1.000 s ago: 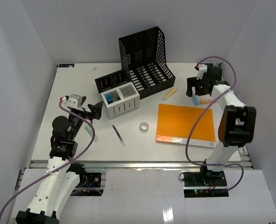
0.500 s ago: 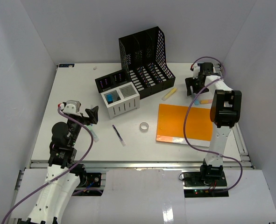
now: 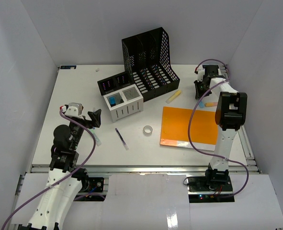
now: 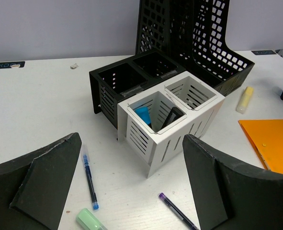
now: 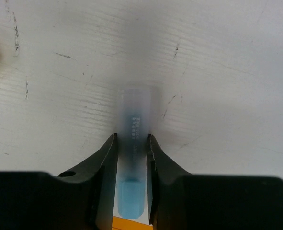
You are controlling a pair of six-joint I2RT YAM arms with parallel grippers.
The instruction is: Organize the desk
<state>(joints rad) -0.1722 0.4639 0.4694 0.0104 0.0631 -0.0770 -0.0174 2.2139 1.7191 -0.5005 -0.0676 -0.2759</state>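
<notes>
The right gripper point(image 5: 131, 137) pinches one smooth, round blue marker point(image 5: 136, 103) on the scratched white desk point(image 5: 218, 72). The left gripper point(image 4: 131, 139) is spread wide.

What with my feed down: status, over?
Right pincer shut on blue highlighter on desk. Left pincer open, empty. Orange folder alongside, not blocking.

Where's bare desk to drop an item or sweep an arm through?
Free: the white desk far-left corner, between its left edge and the black two-bin pen holder; also the near strip before the clear tape ring and flat orange folder. Crowded: back centre, black mesh file rack beside white slotted organiser.
</notes>
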